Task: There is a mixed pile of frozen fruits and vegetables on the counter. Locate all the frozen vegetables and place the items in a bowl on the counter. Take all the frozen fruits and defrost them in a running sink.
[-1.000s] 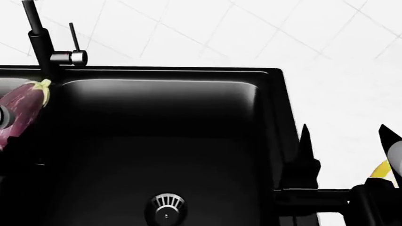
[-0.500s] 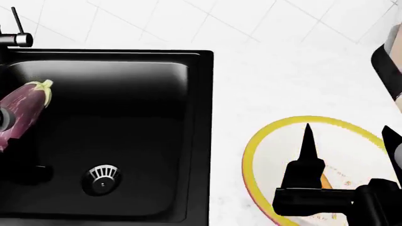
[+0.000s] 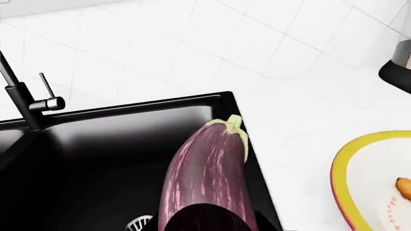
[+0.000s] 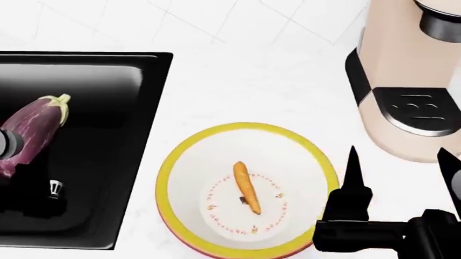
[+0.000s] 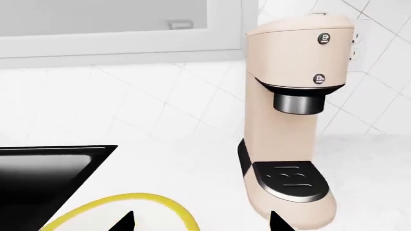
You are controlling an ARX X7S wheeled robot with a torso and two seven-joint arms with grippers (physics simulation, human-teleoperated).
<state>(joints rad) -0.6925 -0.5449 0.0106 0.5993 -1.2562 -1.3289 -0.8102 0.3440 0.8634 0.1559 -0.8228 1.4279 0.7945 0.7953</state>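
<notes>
My left gripper (image 4: 6, 148) is shut on the purple eggplant (image 4: 36, 129), which hangs over the black sink (image 4: 108, 81) with its green cap pointing away. In the left wrist view the eggplant (image 3: 209, 173) runs out from the jaws over the basin's right wall. The white bowl (image 4: 167, 178) with a yellow rim sits on the counter (image 4: 238, 91) right of the sink, and a small carrot (image 4: 246, 188) lies inside it. My right gripper (image 4: 400, 175) stands open and empty above the bowl's right edge. The frozen fruits are out of view.
A tall beige coffee machine (image 4: 407, 81) stands on the counter behind and right of the bowl, close to my right gripper. The black tap (image 3: 26, 103) rises at the sink's far left rim. A tiled wall backs the counter.
The head view has swung right: the sink slid to the left edge, and the whole bowl, the carrot and the coffee machine came into sight. Both grippers keep their state.
</notes>
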